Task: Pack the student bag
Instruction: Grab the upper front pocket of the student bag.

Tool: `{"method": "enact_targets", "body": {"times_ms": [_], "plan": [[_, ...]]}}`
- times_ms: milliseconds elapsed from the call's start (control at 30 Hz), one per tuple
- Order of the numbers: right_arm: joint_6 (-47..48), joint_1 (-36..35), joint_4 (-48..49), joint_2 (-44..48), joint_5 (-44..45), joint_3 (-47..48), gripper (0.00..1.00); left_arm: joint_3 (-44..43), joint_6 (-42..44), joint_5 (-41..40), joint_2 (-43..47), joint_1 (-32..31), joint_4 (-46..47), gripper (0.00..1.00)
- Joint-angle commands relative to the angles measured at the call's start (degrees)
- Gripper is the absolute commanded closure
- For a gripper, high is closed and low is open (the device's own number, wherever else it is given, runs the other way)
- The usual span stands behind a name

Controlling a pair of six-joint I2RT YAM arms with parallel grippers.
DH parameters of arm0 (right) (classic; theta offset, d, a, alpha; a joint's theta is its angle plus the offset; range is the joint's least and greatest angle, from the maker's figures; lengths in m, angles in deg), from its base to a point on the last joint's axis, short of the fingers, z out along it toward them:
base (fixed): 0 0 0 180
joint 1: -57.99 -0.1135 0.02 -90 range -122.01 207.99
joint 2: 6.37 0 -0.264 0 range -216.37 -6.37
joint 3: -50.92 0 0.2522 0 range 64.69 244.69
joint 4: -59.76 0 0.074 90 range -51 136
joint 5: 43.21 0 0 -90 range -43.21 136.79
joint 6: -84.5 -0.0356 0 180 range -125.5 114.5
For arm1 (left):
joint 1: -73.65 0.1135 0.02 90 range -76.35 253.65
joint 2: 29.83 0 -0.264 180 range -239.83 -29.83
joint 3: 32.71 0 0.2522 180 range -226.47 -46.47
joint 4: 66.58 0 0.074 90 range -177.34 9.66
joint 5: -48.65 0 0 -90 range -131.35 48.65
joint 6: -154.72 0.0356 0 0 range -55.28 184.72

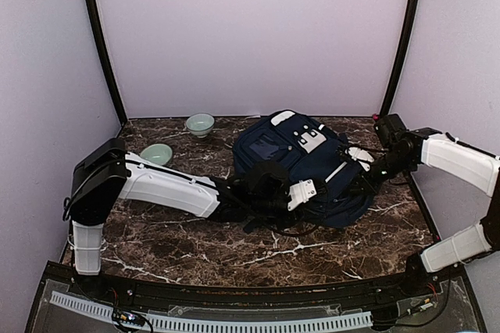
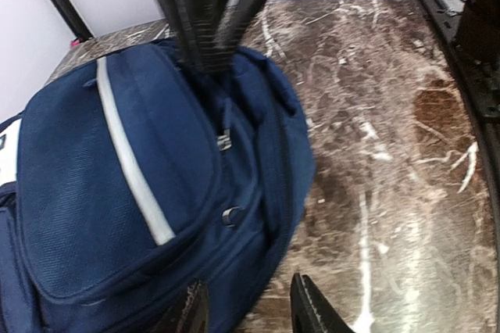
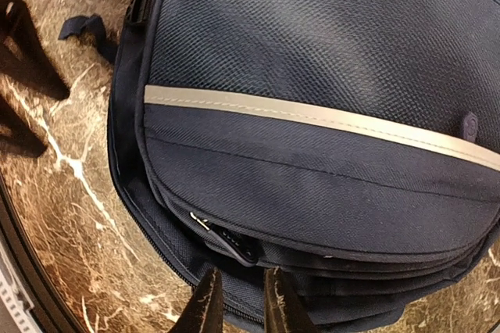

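Note:
The navy student bag [image 1: 281, 149] lies flat mid-table, its white stripe [image 3: 312, 114] across the front pocket. My left gripper [image 1: 312, 191] is at its near edge. In the left wrist view that gripper [image 2: 250, 309] is open, with the bag's rim [image 2: 258, 270] partly between the jaws. My right gripper [image 1: 361, 179] is at the bag's right side. Its narrow jaws [image 3: 241, 306] are part open over the zip band at the bag's edge, just below a black zip pull [image 3: 234, 245]. The left wrist view shows the right gripper [image 2: 212, 55] hovering at the bag.
Two pale green bowls stand at the back left, one [image 1: 200, 123] near the wall, one [image 1: 156, 153] beside my left arm. Brown marble tabletop [image 1: 234, 247] spreads in front of the bag. Walls and black posts [image 1: 101, 44] close in the sides.

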Motion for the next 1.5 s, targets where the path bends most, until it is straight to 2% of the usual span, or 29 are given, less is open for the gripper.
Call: {"method": "enact_targets", "body": {"times_ms": [0, 200, 367, 633, 1200, 1267, 1467], "plan": [[5.9, -1.1, 1.1, -0.2, -1.0, -1.2, 0.80, -2.1, 4.9, -2.9, -0.8, 1.7, 1.6, 0.62], [10.8, -2.0, 0.6, -0.6, -2.7, -2.1, 0.77, -4.6, 5.8, -1.8, -3.0, 2.9, 3.4, 0.63], [12.2, -2.4, 1.8, -0.9, -0.8, -2.5, 0.77, -4.6, 6.5, -2.1, -3.8, 2.9, 5.2, 0.63], [14.7, -3.3, 3.1, -2.3, 2.6, -3.2, 0.68, -4.5, 5.9, -2.4, -4.8, 2.9, 6.0, 0.62], [15.3, -6.1, 9.6, -7.0, 7.1, -4.7, 0.69, -3.9, 5.1, -2.5, -5.1, 2.9, 7.0, 0.62], [15.5, -6.3, 9.6, -7.8, 7.0, -4.8, 0.72, -3.9, 5.1, -2.5, -5.1, 2.9, 6.9, 0.62], [15.6, -6.4, 8.3, -7.2, 6.9, -4.5, 0.89, -3.1, 7.2, -3.2, -5.1, 2.9, 8.7, 0.61]]}}
